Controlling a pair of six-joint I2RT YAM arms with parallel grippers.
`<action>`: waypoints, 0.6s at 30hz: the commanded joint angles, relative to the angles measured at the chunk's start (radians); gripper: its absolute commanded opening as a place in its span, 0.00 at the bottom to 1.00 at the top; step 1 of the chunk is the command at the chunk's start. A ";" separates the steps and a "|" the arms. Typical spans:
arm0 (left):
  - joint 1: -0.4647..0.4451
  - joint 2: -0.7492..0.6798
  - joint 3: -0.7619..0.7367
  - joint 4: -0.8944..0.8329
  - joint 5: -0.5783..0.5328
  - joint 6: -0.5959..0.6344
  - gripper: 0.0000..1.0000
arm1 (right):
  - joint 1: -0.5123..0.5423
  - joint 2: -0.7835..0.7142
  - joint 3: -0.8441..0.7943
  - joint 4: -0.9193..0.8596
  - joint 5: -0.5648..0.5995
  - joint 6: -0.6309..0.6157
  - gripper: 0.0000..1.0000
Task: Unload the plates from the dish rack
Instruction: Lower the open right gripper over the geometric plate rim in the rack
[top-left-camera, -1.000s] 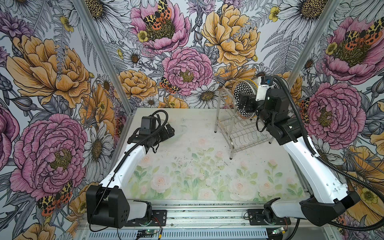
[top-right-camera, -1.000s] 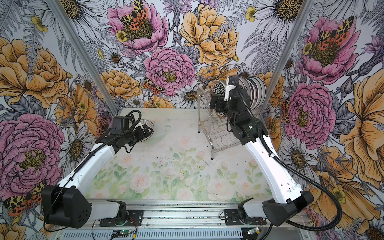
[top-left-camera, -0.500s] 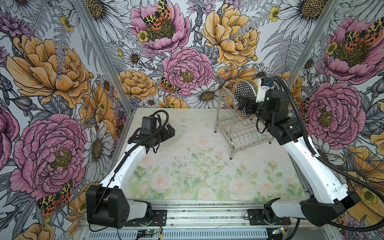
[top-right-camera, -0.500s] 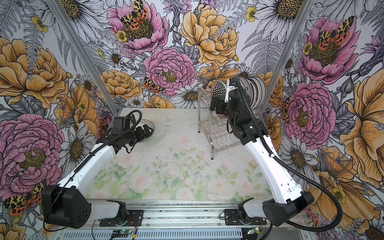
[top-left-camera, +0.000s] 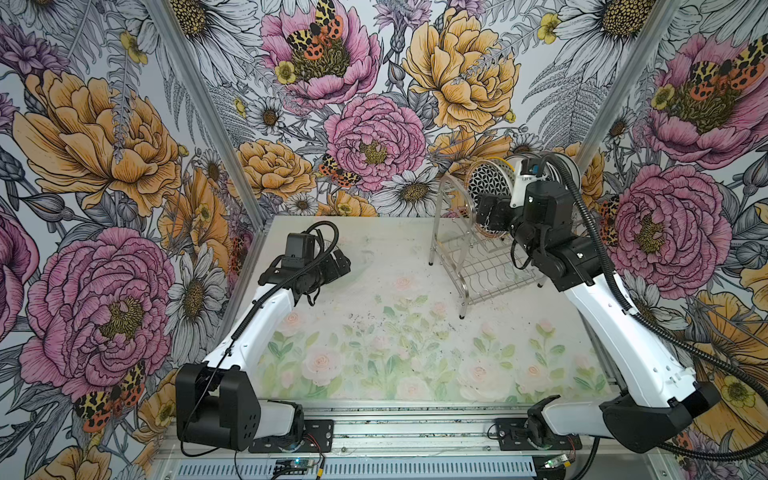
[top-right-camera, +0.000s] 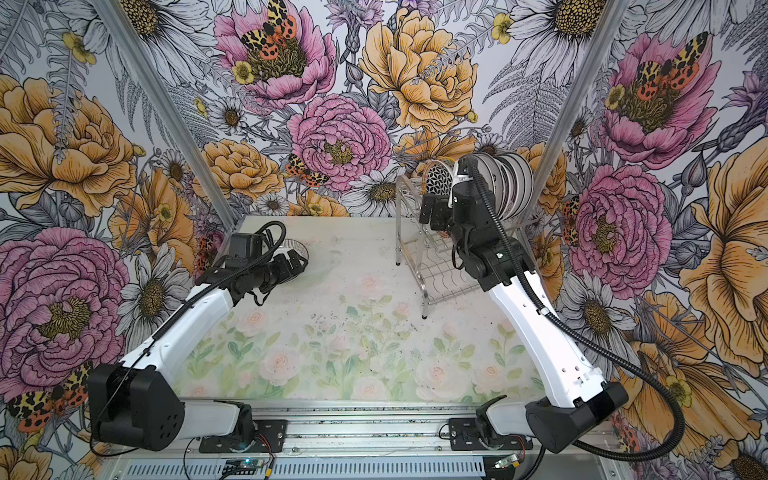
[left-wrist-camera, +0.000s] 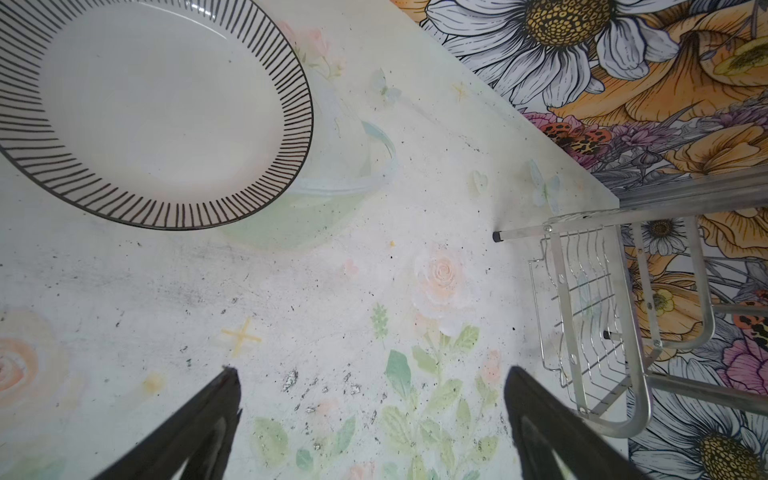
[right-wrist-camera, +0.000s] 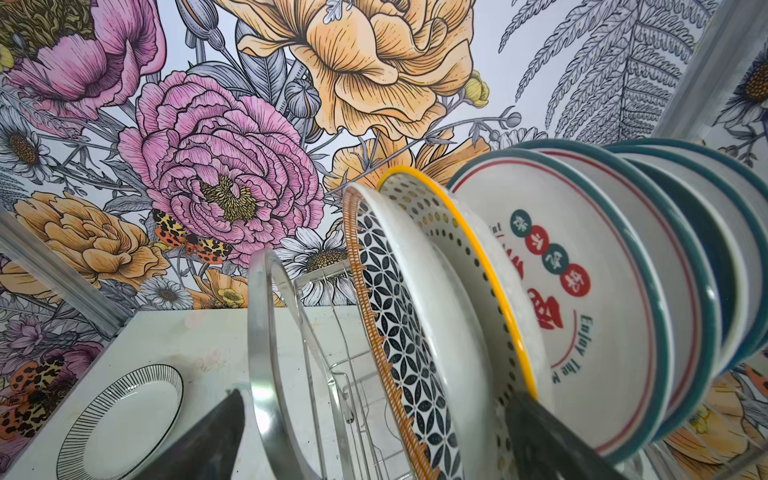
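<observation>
Floral tabletop (top-left-camera: 415, 332), flowered walls (top-left-camera: 124, 166). Right gripper (right-wrist-camera: 374, 395) wide open, jaws astride nearest plates (right-wrist-camera: 415, 266) in dish rack (right-wrist-camera: 266, 332). Left gripper (left-wrist-camera: 370, 370) wide open, empty, striped plate (left-wrist-camera: 158, 104) ahead

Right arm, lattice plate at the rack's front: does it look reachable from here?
Probably yes. The right gripper is open and the lattice plate stands between its jaws. But the end loop of the rack lies in that gap too, and the yellow-rimmed plate stands close behind, so closing might catch either.

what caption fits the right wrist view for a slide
Right gripper, jaws open, facing the lattice plate at the end of the dish rack; a striped plate lies on the table.
</observation>
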 joint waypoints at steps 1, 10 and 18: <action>-0.009 0.001 0.015 0.003 0.002 0.016 0.99 | -0.002 0.002 0.034 -0.014 0.025 0.054 0.99; -0.017 -0.019 -0.018 0.039 0.043 0.016 0.99 | -0.011 0.035 0.061 -0.043 -0.018 0.144 0.99; -0.023 -0.034 -0.053 0.083 0.074 0.015 0.99 | -0.035 0.041 0.097 -0.092 -0.091 0.211 1.00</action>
